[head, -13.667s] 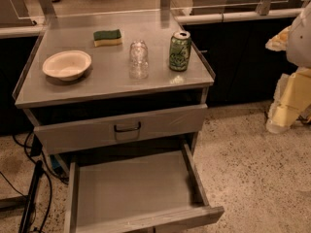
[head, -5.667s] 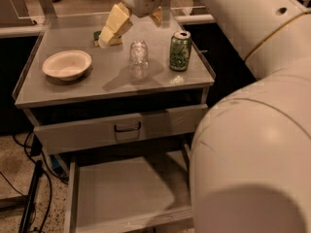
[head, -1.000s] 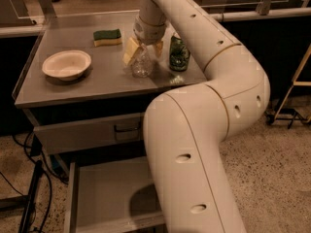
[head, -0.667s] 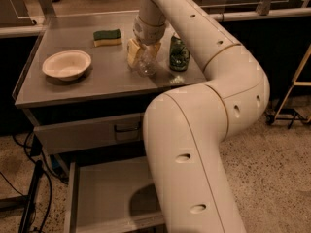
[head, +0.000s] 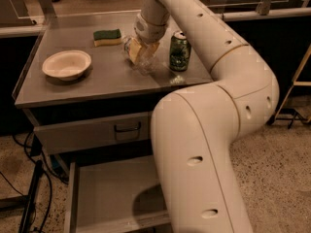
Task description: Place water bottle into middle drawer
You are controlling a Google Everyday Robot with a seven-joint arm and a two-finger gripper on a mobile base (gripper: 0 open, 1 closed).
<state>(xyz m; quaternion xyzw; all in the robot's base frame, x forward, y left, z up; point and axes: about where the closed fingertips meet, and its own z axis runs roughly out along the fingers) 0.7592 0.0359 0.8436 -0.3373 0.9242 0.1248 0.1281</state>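
The clear ribbed water bottle (head: 144,60) is on the grey cabinet top (head: 97,81), tilted with its cap toward the upper left. My gripper (head: 138,51) comes down from above and is shut on the bottle; its pale yellow fingers (head: 134,50) cover the bottle's upper part. The middle drawer (head: 104,195) is pulled open at the bottom of the camera view, a shallow grey tray with a bare bottom. My arm's big white links hide its right part.
A green drink can (head: 179,51) stands just right of the bottle. A green-and-yellow sponge (head: 107,37) lies behind it and a white bowl (head: 66,64) sits at the left. A closed drawer front with a black handle (head: 127,128) is above the open drawer.
The gripper has closed around the bottle, and the bottle has turned from lying on its side to a slant. The can, sponge and bowl have not moved.
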